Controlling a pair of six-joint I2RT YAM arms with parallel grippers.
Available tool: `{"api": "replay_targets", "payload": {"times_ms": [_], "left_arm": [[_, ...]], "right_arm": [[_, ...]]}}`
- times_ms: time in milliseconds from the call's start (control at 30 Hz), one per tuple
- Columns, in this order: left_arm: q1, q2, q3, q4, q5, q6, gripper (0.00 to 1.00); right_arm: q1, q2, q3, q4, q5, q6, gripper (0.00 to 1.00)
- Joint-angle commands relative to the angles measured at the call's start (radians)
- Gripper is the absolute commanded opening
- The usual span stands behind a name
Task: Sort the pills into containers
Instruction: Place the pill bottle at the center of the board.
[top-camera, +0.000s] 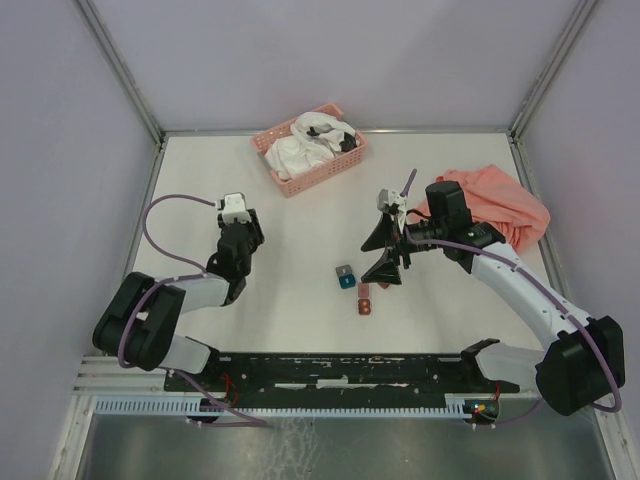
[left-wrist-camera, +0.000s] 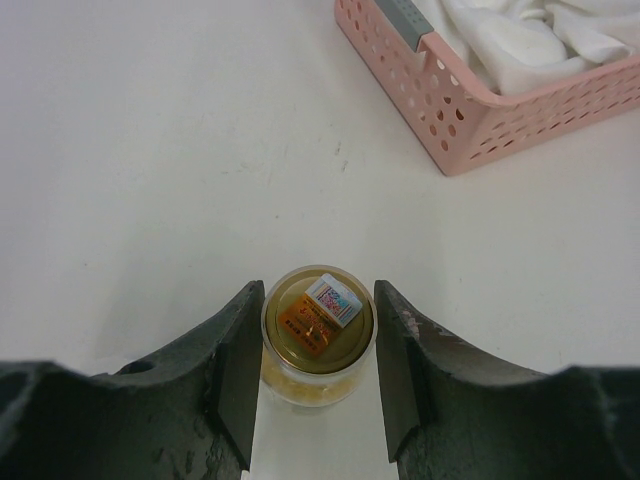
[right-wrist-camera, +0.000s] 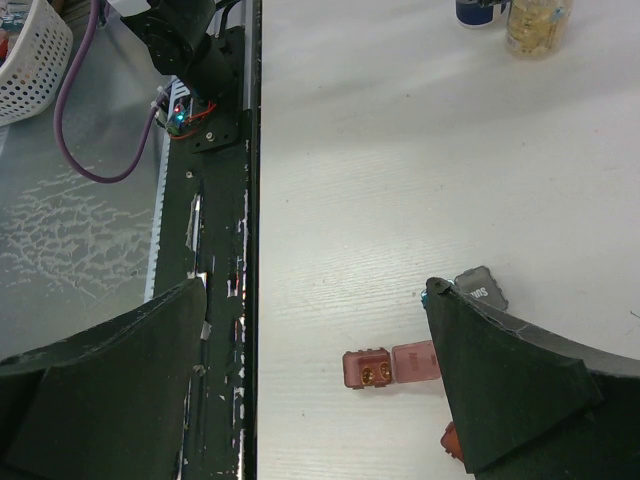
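White table (top-camera: 300, 230), jar (left-wrist-camera: 318, 320) of amber pills (left-wrist-camera: 300, 385), basket (left-wrist-camera: 470, 120) holding white cloth (left-wrist-camera: 500, 40)

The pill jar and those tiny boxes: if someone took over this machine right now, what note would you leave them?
Left gripper: jaws closed on the jar, which stands upright.
Right gripper: jaws wide open, holding nothing, hovering above the five small containers.
Pills: a golden mass inside the jar; its top looks on.
Containers: grey box, teal box, pinkish box and two dark red boxes, clustered together.
Done: jar gripped. Left: open it, sort every pill.
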Motion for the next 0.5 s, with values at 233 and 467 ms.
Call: {"api": "replay_targets", "payload": {"times_ms": [233,467], "left_arm": [[0.008,0.064,0.033,0.087,0.027,-0.063,0.11],[0.008,0.044,-0.001,0.099,0.043,-0.079,0.36]], "right_arm": [[-0.007,-0.01,0.047,0.011,-0.003,-0.016,0.99],[-0.009,-0.012,0.048,0.012,-0.006,-0.016,0.99]]}}
